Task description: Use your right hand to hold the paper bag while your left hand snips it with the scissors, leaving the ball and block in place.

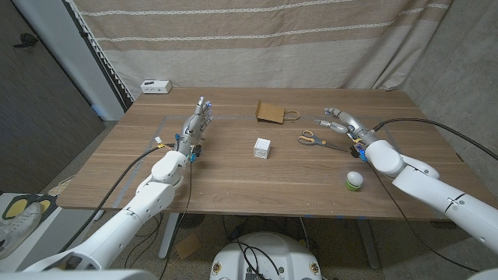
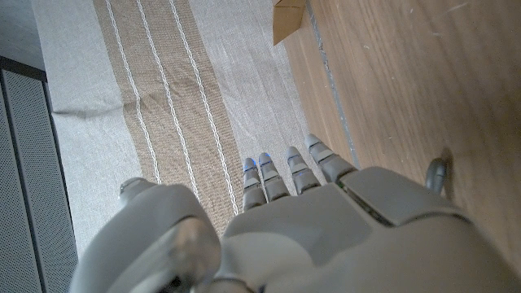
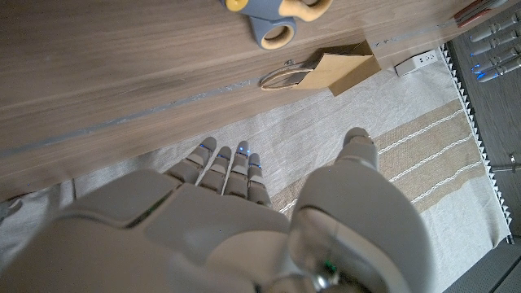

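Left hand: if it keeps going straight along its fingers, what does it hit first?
Probably nothing on the table: the left hand points toward the far edge and curtain. The paper bag sits off to its right, seemingly outside that line; depth is unclear.

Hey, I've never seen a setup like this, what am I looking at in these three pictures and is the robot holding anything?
This is a two-armed robot standing at a wooden table. The wide picture looks down from its head; the other two come from cameras on its wrists, looking along each robot hand. On the table lie a paper bag, scissors, a white block and a ball. The left robot hand and the right robot hand hold nothing; their fingers are apart. The right one is near the scissors.
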`<state>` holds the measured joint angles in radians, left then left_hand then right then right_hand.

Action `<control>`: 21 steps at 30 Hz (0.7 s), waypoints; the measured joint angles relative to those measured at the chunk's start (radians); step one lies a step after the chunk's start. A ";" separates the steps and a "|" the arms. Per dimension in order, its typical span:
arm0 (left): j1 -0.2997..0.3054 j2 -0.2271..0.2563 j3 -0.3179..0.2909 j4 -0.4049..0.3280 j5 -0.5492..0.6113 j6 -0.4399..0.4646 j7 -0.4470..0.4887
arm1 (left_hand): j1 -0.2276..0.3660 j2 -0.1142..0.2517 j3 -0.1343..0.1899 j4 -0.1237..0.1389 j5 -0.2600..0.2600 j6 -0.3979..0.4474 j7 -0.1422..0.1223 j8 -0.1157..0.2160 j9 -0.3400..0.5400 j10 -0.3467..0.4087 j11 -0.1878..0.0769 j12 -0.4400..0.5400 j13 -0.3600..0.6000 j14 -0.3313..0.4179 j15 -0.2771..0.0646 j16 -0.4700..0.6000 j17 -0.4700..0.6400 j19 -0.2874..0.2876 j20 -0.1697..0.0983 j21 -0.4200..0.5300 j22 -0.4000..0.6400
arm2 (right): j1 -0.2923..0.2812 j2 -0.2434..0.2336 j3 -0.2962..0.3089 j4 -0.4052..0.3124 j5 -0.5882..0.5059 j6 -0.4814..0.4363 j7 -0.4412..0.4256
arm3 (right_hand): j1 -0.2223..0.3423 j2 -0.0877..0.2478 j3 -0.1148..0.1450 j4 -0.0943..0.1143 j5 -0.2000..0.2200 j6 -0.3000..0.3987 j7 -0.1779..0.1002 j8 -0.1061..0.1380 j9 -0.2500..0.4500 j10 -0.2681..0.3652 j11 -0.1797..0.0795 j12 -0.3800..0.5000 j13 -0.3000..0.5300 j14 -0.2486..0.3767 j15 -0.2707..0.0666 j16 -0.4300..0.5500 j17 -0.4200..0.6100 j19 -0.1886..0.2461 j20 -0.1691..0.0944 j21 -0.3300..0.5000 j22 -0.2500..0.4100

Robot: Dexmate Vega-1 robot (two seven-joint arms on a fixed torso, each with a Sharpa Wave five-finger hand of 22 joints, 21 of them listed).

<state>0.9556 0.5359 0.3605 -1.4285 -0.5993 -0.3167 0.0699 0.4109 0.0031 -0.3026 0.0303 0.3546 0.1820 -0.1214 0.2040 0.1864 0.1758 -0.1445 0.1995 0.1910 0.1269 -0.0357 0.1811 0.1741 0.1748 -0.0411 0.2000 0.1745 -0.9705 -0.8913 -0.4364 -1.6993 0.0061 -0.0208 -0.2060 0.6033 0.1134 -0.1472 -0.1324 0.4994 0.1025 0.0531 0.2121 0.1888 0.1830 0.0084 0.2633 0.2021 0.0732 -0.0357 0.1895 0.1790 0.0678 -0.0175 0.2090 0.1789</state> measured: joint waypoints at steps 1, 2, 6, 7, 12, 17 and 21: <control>0.000 0.000 0.000 0.000 0.000 0.000 0.000 | 0.000 0.000 0.000 0.000 0.000 0.000 0.000 0.000 0.000 0.000 0.000 0.000 0.000 0.000 0.000 0.000 0.000 0.000 0.000 0.000 0.000 | -0.001 -0.002 -0.001 -0.003 -0.004 -0.003 -0.001 | 0.000 0.000 0.000 0.000 0.000 0.001 -0.001 0.000 0.000 0.003 -0.003 0.000 0.000 0.000 0.000 0.000 0.000 0.000 0.000 0.000 0.000; 0.001 0.001 0.000 -0.002 0.000 0.000 0.000 | 0.000 0.000 0.000 0.000 0.000 0.000 0.000 0.000 0.000 0.000 0.000 0.000 0.000 0.000 0.000 0.000 0.000 0.000 0.000 0.000 0.000 | -0.002 -0.003 -0.001 -0.006 -0.006 -0.006 -0.001 | 0.000 0.000 0.000 0.000 0.000 0.001 -0.001 0.000 0.000 0.003 -0.003 0.000 0.000 0.000 0.000 0.000 0.000 0.000 0.000 0.000 0.000; 0.003 0.002 -0.001 -0.005 0.000 0.000 0.000 | 0.000 0.000 0.000 0.000 0.000 0.002 -0.002 0.000 0.000 0.000 0.000 0.000 0.000 0.000 0.000 0.000 0.000 0.000 0.000 0.000 0.000 | -0.005 -0.006 -0.001 -0.013 -0.008 -0.012 -0.001 | 0.014 0.006 0.003 -0.003 0.004 0.040 -0.026 0.011 0.000 0.019 -0.005 0.007 0.000 0.000 0.000 0.000 0.000 0.008 -0.008 0.000 0.000; 0.004 0.002 -0.001 -0.005 0.000 0.000 0.000 | 0.000 0.000 0.000 0.000 0.000 0.000 -0.003 -0.005 0.000 0.000 0.000 0.000 0.000 0.000 0.000 0.000 0.000 0.000 0.000 0.000 0.000 | -0.006 -0.007 -0.001 -0.015 -0.010 -0.015 -0.001 | 0.017 0.009 0.004 -0.004 0.004 0.046 -0.032 0.011 0.000 0.023 -0.009 0.007 0.000 0.000 0.000 0.000 0.000 0.011 -0.011 0.000 0.000; 0.007 0.002 -0.002 -0.008 0.000 0.000 0.002 | 0.000 0.000 0.000 0.000 0.000 -0.033 -0.004 -0.016 0.000 0.004 -0.004 0.000 0.000 0.000 0.000 0.000 0.000 0.000 0.000 0.000 0.000 | -0.009 -0.012 -0.003 -0.028 -0.019 -0.031 -0.002 | 0.028 0.009 0.004 -0.004 0.004 0.050 -0.035 0.011 0.000 0.025 -0.010 0.007 0.000 0.000 0.000 0.000 0.000 0.011 -0.011 0.000 0.000; 0.009 0.003 -0.004 -0.010 0.000 -0.001 0.003 | 0.000 0.000 0.000 0.000 0.000 -0.029 0.000 -0.016 0.000 0.004 -0.004 0.000 0.000 0.000 0.000 0.000 0.000 0.000 0.000 0.000 0.000 | -0.011 -0.018 -0.005 -0.039 -0.031 -0.049 -0.002 | 0.033 0.015 0.007 -0.001 0.004 0.040 -0.026 0.008 0.000 0.016 -0.003 0.006 -0.002 0.000 0.000 0.000 0.000 0.012 -0.011 0.000 0.000; 0.011 0.005 -0.005 -0.012 0.000 -0.003 0.003 | 0.000 0.000 0.000 0.000 0.000 -0.028 0.000 -0.016 0.000 0.004 -0.004 0.000 0.000 0.000 0.000 0.000 0.000 0.000 0.000 0.000 0.000 | -0.015 -0.026 -0.009 -0.055 -0.041 -0.068 -0.002 | 0.033 0.015 0.008 -0.001 0.004 0.035 -0.021 0.000 0.000 0.008 0.002 0.003 -0.002 0.009 -0.001 0.000 0.000 0.022 0.000 0.000 0.005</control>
<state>0.9666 0.5406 0.3552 -1.4406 -0.5991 -0.3197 0.0731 0.4110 0.0031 -0.3026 0.0302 0.3546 0.1537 -0.1214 0.1877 0.1864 0.1795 -0.1483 0.1995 0.1910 0.1269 -0.0357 0.1811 0.1741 0.1748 -0.0411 0.2000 0.1745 -0.9856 -0.9172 -0.4454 -1.7547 -0.0344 -0.0888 -0.2080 0.6361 0.1279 -0.1394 -0.1330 0.5031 0.1374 0.0324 0.2121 0.1887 0.1906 0.0106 0.2661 0.1998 0.0826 -0.0369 0.1895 0.1790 0.0897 -0.0177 0.2091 0.1834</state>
